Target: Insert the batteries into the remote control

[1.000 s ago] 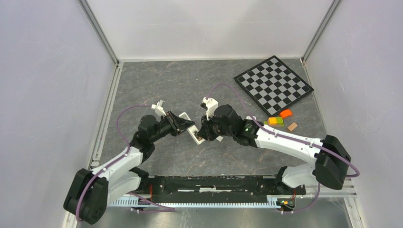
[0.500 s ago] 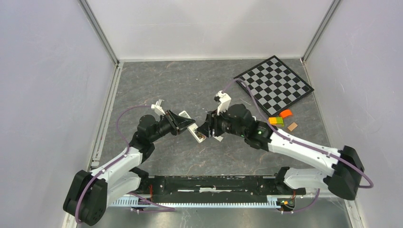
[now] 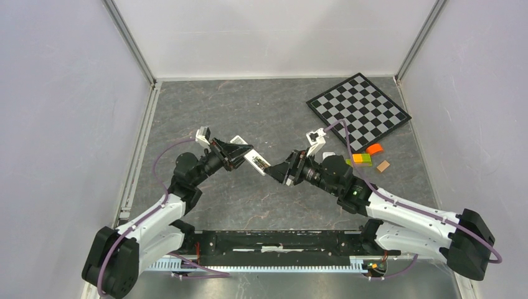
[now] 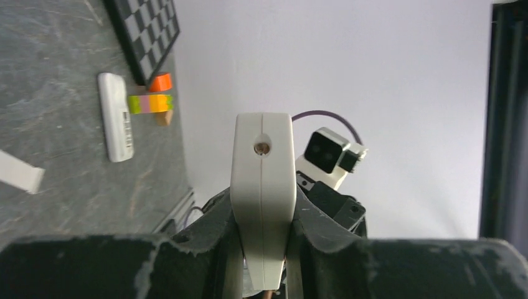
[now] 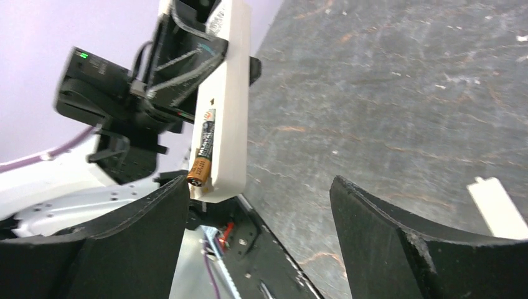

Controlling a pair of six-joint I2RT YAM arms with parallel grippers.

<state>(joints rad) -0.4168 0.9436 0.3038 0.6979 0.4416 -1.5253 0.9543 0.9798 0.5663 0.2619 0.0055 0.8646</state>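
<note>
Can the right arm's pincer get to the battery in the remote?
Probably yes. The right pincer is open and close to the battery, which lies uncovered in the remote held up by the left pincer. Nothing sits between them.

White, slim remote control (image 3: 257, 163) hanging clear above worktop (image 3: 249, 112), clamped in jaws of left gripper (image 3: 243, 151), lying slantwise, free end sticking out past jaws. Battery bay lying open along one face. One battery (image 5: 202, 151), dark with brassy-gold end, sitting lengthwise in bay near remote's free end. Only this one showing.
</note>
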